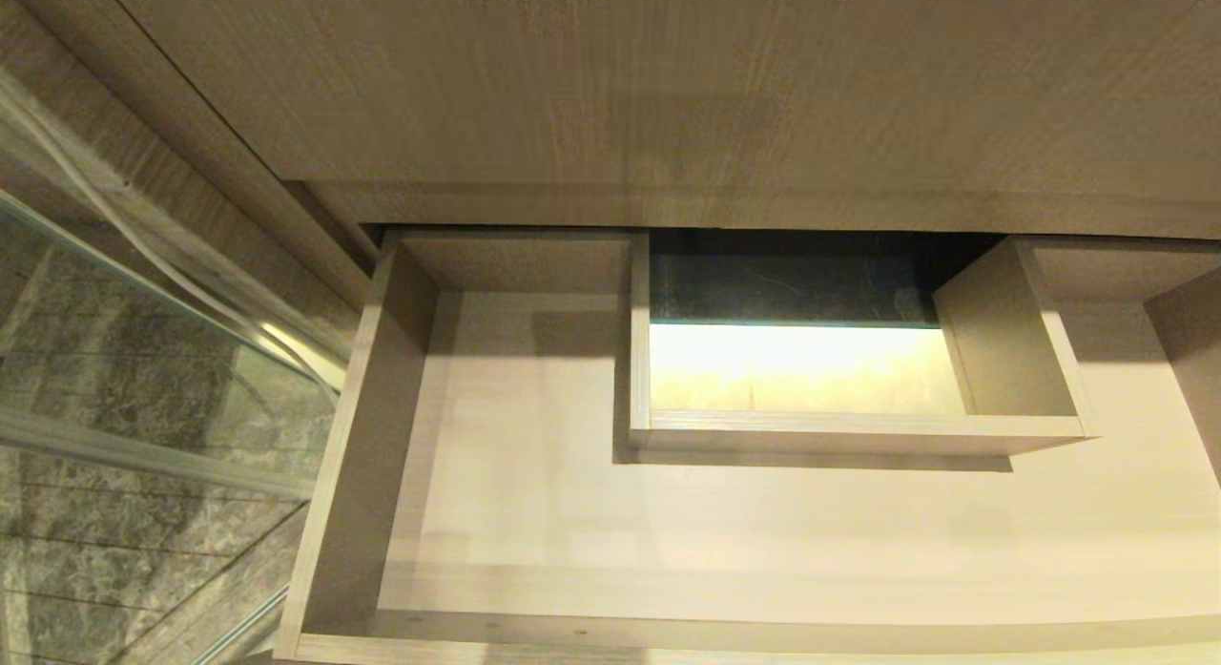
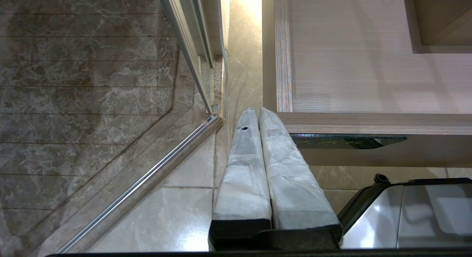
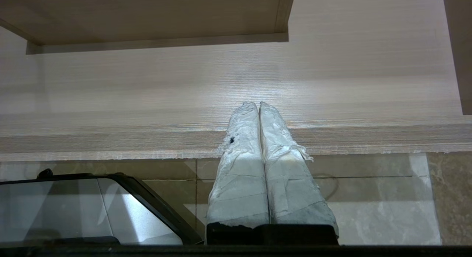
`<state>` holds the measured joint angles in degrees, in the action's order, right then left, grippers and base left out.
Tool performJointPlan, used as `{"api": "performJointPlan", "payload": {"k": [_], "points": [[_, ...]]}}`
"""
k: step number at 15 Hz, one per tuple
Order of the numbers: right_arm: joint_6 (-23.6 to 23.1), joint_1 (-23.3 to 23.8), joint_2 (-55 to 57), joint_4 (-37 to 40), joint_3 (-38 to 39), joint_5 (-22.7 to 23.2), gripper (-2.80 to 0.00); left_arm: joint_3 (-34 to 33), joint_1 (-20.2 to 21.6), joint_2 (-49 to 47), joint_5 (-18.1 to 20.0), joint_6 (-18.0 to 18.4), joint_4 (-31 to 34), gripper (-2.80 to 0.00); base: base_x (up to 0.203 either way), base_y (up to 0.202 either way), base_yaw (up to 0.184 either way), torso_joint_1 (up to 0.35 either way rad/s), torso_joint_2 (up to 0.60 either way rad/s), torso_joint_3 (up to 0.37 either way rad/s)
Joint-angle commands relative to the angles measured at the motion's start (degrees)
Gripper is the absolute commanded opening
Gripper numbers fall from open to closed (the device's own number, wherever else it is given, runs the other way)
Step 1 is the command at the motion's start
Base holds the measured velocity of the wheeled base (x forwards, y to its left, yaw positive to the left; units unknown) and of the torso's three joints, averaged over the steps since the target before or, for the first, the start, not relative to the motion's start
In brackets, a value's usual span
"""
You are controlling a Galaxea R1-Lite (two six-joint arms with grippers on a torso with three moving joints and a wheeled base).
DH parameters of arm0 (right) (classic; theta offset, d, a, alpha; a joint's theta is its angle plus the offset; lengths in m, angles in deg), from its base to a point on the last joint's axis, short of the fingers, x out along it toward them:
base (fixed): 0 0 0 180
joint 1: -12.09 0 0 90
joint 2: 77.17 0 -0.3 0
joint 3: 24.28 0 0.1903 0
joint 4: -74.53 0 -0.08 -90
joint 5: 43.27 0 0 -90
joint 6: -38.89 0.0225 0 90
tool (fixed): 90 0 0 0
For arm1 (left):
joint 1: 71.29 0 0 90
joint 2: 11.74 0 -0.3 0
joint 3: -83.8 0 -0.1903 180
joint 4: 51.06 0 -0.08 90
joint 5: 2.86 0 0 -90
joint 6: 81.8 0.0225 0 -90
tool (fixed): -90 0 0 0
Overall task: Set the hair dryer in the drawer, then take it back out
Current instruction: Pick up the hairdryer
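Note:
The drawer stands pulled out below the wood-grain cabinet, and nothing lies on its pale floor. The hair dryer is out of view in all three views. My left gripper hangs shut and empty just outside the drawer's front left corner, above the dark label plate on the drawer front. My right gripper is shut and empty too, its white-wrapped fingertips over the drawer's front rim. Neither arm shows in the head view.
A boxed cut-out takes up the drawer's rear middle. A glass shower door with a metal rail and marble tiles stand to the left. My own silver and black base sits low in front of the drawer.

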<state>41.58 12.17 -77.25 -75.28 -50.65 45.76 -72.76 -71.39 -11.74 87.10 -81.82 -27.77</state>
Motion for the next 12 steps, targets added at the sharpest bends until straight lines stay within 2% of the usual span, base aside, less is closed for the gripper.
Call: {"api": "performJointPlan", "payload": {"k": [1, 12], "points": [[0.03, 0.01, 0.07, 0.03, 0.01, 0.00, -2.80, 0.01, 0.01, -0.09, -0.04, 0.02, -0.01, -2.80, 0.000, 0.000, 0.000, 0.000, 0.00, 0.000], [-0.85, 0.01, 0.07, 0.29, 0.09, 0.35, -2.80, 0.01, 0.01, -0.09, -0.13, 0.38, 0.07, -2.80, 0.000, 0.000, 0.000, 0.000, 0.00, 0.000]]}}
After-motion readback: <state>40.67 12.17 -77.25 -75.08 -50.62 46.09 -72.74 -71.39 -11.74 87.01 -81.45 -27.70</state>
